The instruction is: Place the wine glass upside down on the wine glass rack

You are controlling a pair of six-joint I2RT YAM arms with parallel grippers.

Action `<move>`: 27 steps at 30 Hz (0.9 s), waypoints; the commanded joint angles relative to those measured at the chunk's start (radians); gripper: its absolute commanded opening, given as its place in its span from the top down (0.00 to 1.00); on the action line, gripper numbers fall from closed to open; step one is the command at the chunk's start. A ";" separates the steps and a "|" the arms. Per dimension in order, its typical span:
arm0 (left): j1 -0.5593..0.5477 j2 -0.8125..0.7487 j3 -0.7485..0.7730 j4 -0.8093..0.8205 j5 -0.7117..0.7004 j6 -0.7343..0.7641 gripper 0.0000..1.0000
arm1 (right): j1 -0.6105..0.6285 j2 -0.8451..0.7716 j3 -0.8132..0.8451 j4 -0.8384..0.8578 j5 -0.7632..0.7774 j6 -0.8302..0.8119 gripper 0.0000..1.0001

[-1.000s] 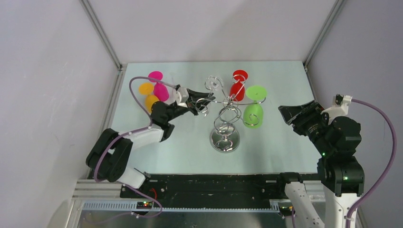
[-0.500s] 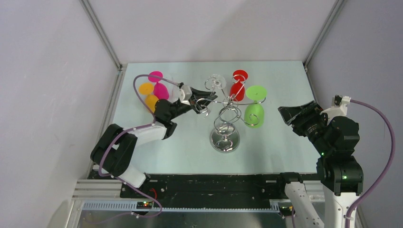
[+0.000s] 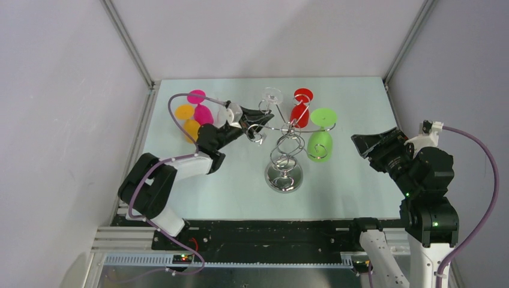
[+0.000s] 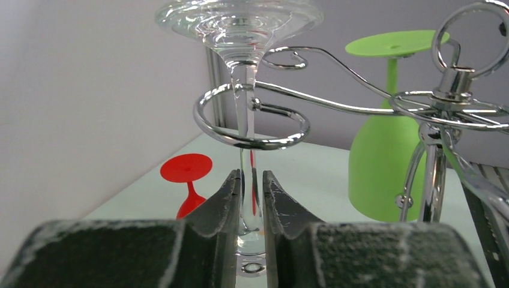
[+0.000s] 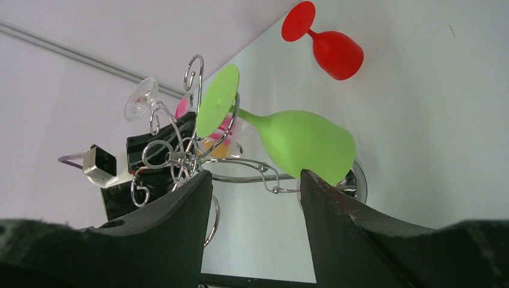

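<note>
The left gripper (image 4: pixel 252 180) pinches the vertical stem of the upside-down wine glass (image 4: pixel 243 72). Just above its fingers (image 4: pixel 225 198) the stem sits inside a left curl of the wine glass rack (image 4: pixel 258 142). The right gripper (image 5: pixel 255 178), open and empty, is well apart.

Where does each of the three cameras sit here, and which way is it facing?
Top external: above and behind the bases, looking down on the table; left gripper and right gripper show, wine glass rack central.
Left wrist: on the left gripper, looking level along its jaws, shut on the clear wine glass stem at a rack curl.
Right wrist: behind the open right gripper, facing the rack from the right side.
Shared: both wrist views show the green glass.
</note>
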 commanded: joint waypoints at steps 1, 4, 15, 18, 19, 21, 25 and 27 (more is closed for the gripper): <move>-0.006 -0.010 0.032 0.113 -0.089 -0.005 1.00 | -0.002 -0.017 0.002 0.013 0.005 0.011 0.39; -0.004 -0.020 0.017 0.122 -0.107 0.002 1.00 | -0.002 -0.020 0.003 0.013 0.005 0.013 0.39; 0.000 -0.054 -0.051 0.147 -0.135 0.009 1.00 | -0.002 -0.033 0.003 0.004 0.009 0.015 0.39; 0.001 -0.071 -0.069 0.149 -0.131 0.011 1.00 | -0.002 -0.036 0.002 0.004 0.010 0.017 0.39; 0.001 -0.073 -0.078 0.151 -0.127 0.012 1.00 | -0.002 -0.036 0.003 0.004 0.010 0.017 0.39; 0.002 -0.080 -0.089 0.153 -0.112 0.011 1.00 | -0.003 -0.038 0.002 0.004 0.010 0.018 0.39; 0.000 -0.095 -0.115 0.165 -0.102 0.012 1.00 | -0.002 -0.037 0.003 0.004 0.007 0.018 0.39; 0.000 -0.101 -0.122 0.167 -0.092 0.010 1.00 | -0.002 -0.036 0.002 0.004 0.008 0.018 0.39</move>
